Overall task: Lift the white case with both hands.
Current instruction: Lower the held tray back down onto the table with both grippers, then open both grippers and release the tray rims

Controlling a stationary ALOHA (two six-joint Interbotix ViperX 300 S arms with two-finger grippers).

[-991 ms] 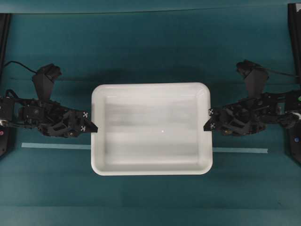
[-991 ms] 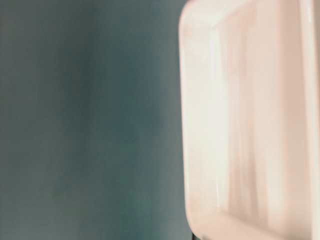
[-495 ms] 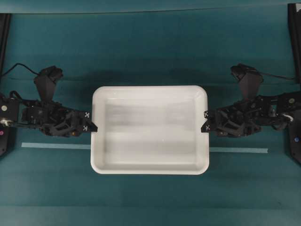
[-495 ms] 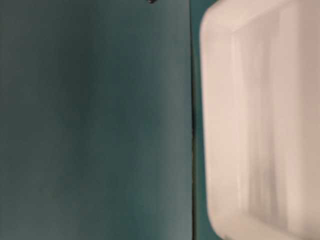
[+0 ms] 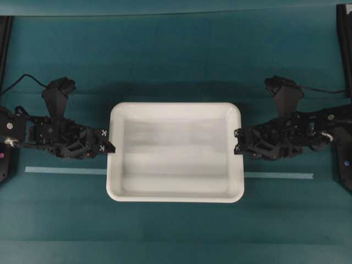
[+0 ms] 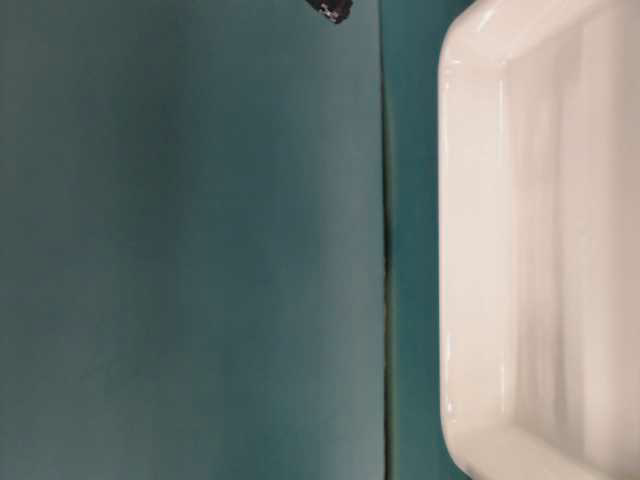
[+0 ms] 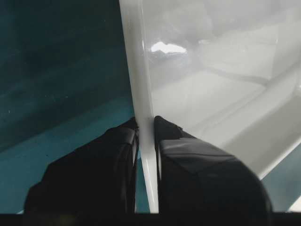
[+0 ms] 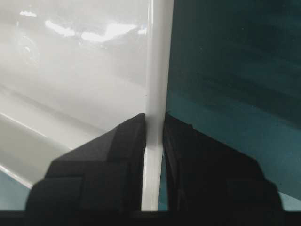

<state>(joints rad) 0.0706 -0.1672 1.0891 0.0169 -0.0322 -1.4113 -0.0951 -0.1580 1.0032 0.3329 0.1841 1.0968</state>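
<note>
Smaller than a second ago, the case [image 5: 175,151] looks lower. Left hand [image 5: 111,148] and right hand [image 5: 236,141] each pinch a rim between their fingers.

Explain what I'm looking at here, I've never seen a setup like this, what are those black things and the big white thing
These are two robot arms facing each other across a teal table, filmed by four cameras at once. One looks straight down, one sits low by the table, and one rides on each arm's wrist. The big white thing is a shallow plastic tray, the white case. The left gripper pinches its left rim and the right gripper its right rim. In the wrist views, black fingers sit on either side of the thin white rim. A pale tape strip lies on the table.
</note>
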